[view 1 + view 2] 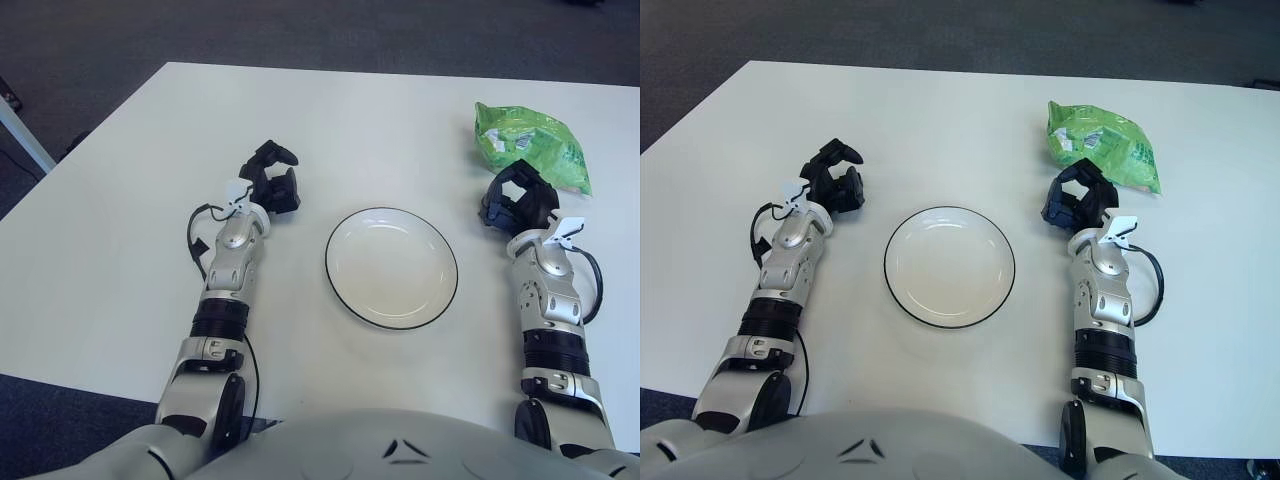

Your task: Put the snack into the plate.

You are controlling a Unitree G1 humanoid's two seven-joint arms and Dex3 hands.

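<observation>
A green snack bag [530,145] lies on the white table at the far right. A white plate [391,267] with a dark rim sits in the middle, empty. My right hand [516,197] is just in front of the bag, close to its near edge, fingers loosely curled and holding nothing. My left hand [270,179] rests on the table left of the plate, fingers relaxed and empty.
The white table [120,230] runs to the far edge with dark carpet beyond. A pale table leg or frame [22,132] shows at the far left off the table.
</observation>
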